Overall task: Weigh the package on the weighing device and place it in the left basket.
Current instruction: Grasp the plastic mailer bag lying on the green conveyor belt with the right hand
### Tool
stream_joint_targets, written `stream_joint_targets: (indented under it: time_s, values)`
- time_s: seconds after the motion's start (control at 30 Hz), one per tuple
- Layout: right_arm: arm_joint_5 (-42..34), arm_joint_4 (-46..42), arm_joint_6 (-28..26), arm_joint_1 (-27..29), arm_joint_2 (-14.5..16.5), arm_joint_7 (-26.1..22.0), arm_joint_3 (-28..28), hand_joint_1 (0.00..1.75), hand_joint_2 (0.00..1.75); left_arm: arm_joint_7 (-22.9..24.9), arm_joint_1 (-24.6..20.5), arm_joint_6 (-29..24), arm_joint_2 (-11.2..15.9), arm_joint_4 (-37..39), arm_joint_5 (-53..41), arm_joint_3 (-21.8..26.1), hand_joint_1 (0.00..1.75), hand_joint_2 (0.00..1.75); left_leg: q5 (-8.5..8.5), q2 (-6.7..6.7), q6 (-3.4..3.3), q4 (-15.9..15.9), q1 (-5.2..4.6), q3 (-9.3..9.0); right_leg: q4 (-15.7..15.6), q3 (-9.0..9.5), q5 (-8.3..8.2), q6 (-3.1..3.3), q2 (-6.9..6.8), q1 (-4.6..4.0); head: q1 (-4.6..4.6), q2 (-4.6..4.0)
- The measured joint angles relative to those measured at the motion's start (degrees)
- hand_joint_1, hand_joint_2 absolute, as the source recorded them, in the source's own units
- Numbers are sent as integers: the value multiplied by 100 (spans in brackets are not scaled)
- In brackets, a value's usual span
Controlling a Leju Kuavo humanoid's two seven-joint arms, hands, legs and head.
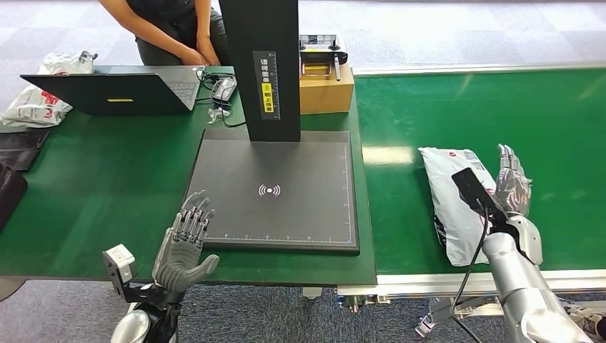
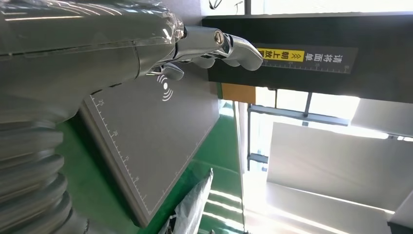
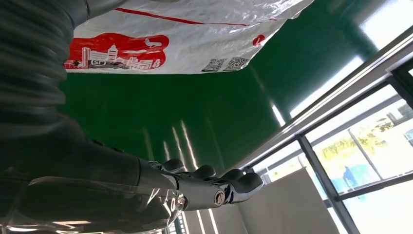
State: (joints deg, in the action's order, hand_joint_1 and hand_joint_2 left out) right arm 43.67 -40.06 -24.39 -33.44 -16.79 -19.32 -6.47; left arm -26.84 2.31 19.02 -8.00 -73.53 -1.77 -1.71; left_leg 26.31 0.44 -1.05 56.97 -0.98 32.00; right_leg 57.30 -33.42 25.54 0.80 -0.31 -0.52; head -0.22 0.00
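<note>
Head view, package: white poly mailer package (image 1: 457, 207) lying flat on the green conveyor belt (image 1: 500, 114), well right of the weighing device (image 1: 279, 189); long axis runs away from the robot, far end pointing up the belt.
Head view, right hand (image 1: 511, 187): fingers straight, released, holding nothing, right at the package's right edge. Can't tell if it touches.
Head view, left hand (image 1: 187, 243): fingers spread, nothing in it, hovering at the scale's near left corner over the counter (image 1: 93, 186).
Left wrist view: scale plate (image 2: 151, 141) with ruler marks, left hand (image 2: 146, 48) above it.
Right wrist view: crinkly package (image 3: 195, 34) with red print.
Handling guess: looks soft, light and slippery. I'd pinch a long edge or scoop under it, since it will sag.
</note>
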Motion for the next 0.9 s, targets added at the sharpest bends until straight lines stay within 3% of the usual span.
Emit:
stream_joint_targets:
  time_s: [0.13, 0.3, 0.37, 0.47, 0.63, 0.9]
  values:
    - [204, 94, 64, -25, 0, 251, 1, 0, 175, 17, 4, -17, 0, 0, -4, 0, 0, 175, 0, 0, 0, 0, 0, 0, 0, 0, 0, 0, 0, -1, 0, 0]
    - [1500, 304, 94, -6, -4, 1644, 133, 0, 175, 130, 3, -48, 0, 0, -14, 0, 0, 175, 0, 0, 0, 0, 0, -1, 0, 0, 0, 0, 0, 0, -1, 0]
    - [1732, 357, 201, 28, -7, 1938, 178, 0, 175, 170, 0, -48, 0, 0, -11, 0, 0, 175, 0, 0, 0, 0, 0, -1, 0, 0, 0, 0, 0, 0, -1, 0]
    - [1423, 379, 635, 141, -4, 1807, 143, 0, 175, 199, -3, -48, -1, 0, -9, 0, 0, 175, 0, 0, 0, 0, 0, -1, 0, -1, 1, 0, 0, -1, 0, 0]
    - [249, 339, 1291, 452, 44, 1122, -221, 0, 175, 205, -2, -48, -2, 0, -10, 0, 0, 175, 2, -4, -1, -1, 0, 1, 0, -1, 2, -1, -3, -1, -1, 0]
    - [-790, -166, 1659, 1123, 228, 609, -782, 0, 175, 215, -9, -30, -2, 0, -17, -20, 0, 175, 2, -8, -2, -1, 1, 0, 0, 1, 3, -1, -9, -2, 0, 0]
